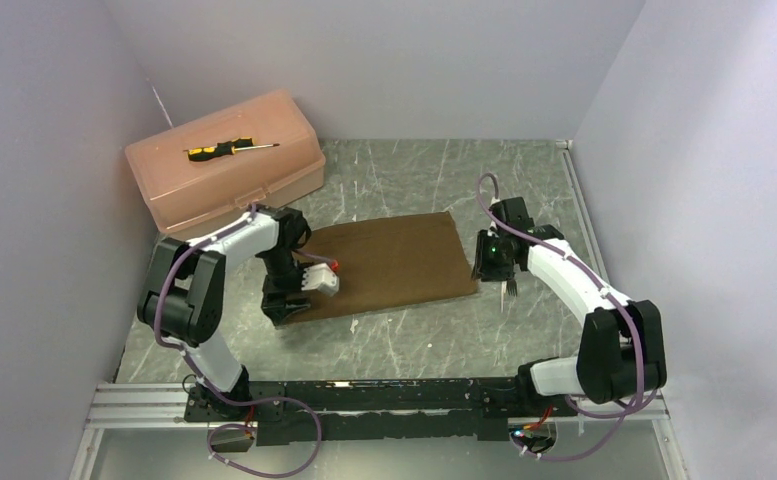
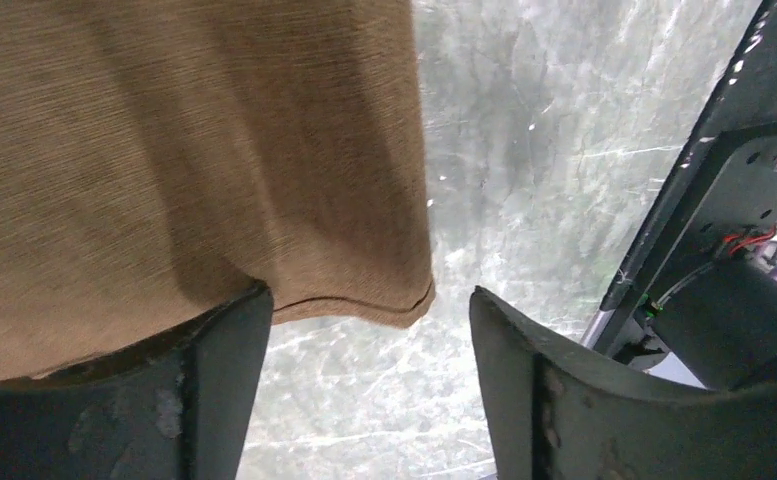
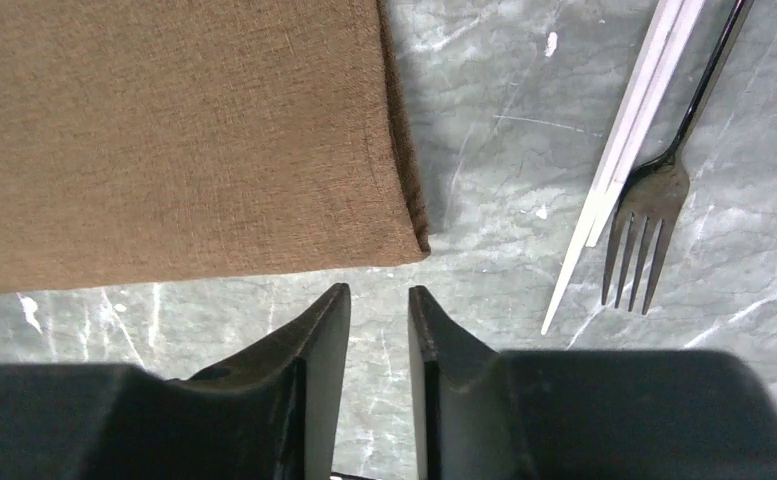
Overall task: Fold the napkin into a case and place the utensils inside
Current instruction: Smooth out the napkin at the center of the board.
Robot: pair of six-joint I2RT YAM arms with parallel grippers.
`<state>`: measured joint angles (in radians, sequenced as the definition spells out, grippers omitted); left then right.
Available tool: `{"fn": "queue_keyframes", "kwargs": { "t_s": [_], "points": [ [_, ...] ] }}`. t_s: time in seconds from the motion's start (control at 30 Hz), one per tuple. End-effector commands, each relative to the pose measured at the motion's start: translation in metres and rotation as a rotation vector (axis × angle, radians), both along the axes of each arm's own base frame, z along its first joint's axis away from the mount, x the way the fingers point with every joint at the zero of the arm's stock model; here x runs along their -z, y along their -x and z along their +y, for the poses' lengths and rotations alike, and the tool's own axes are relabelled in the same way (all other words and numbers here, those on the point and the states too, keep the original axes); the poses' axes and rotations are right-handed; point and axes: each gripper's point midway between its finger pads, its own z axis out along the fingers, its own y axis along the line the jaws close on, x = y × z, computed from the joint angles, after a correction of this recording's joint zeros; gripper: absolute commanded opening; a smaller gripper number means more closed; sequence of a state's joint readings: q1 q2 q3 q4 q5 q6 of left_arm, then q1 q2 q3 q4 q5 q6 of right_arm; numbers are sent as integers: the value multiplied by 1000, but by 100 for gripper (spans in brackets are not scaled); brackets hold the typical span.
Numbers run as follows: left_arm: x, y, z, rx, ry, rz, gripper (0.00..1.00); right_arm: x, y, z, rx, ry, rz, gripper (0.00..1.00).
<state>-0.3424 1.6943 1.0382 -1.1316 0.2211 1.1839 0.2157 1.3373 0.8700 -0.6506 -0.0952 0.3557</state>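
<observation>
Left hand: the left hand (image 2: pixel 364 390) sits at the napkin's near-left corner, fingers (image 2: pixel 214 390) spread wide. One finger overlaps the cloth edge; whether it presses the cloth cannot be told. The corner lies in the gap, nothing pinched.
Right hand: the right hand (image 3: pixel 378 370) hovers just off the napkin's near-right corner, its fingers (image 3: pixel 309 375) drawn almost together with a thin slit left between them, holding nothing.
Napkin: the napkin (image 1: pixel 394 262) lies flat on the table (image 1: pixel 524 190), a brown oblong of fine woven cloth with a hemmed edge and doubled layers showing at the right corner.
Utensils: right of the napkin, near but not touching it, a dark four-tined fork (image 3: pixel 654 200) lies beside pale slender pieces (image 3: pixel 629 130) whose kind I cannot tell.
Table: grey-green, marble-patterned, smooth.
Box: beyond the napkin's far-left corner stands a translucent pink plastic box (image 1: pixel 226 160), with a yellow-and-black-handled screwdriver (image 1: pixel 226 150) on its lid.
</observation>
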Motion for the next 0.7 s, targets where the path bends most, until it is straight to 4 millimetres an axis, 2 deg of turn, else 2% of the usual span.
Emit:
{"fn": "queue_keyframes", "kwargs": {
  "t_s": [0.0,0.03,0.1,0.17,0.23,0.37,0.5,0.67],
  "points": [
    [-41,-32,-14,-102,77,-76,80,-17,-7,-2,-10,19,-29,37],
    [-52,-42,-16,-134,97,-85,86,-21,-10,-3,-11,24,-35,43],
    [-69,-63,-16,-214,132,-105,87,-30,-19,-6,-16,46,-65,45],
    [-81,-95,-13,-329,154,-161,82,-42,-34,-10,-1,73,-123,45],
    [-84,-125,-9,-449,170,-197,74,-56,-58,-11,26,86,-193,44],
    [-64,-163,-1,-585,155,-240,67,-72,-105,-1,42,62,-286,42],
    [-41,-200,8,-644,122,-376,61,-76,-142,9,40,43,-350,41],
    [-17,-222,25,-616,35,-537,53,-65,-171,21,36,12,-392,39]
  ]
}}
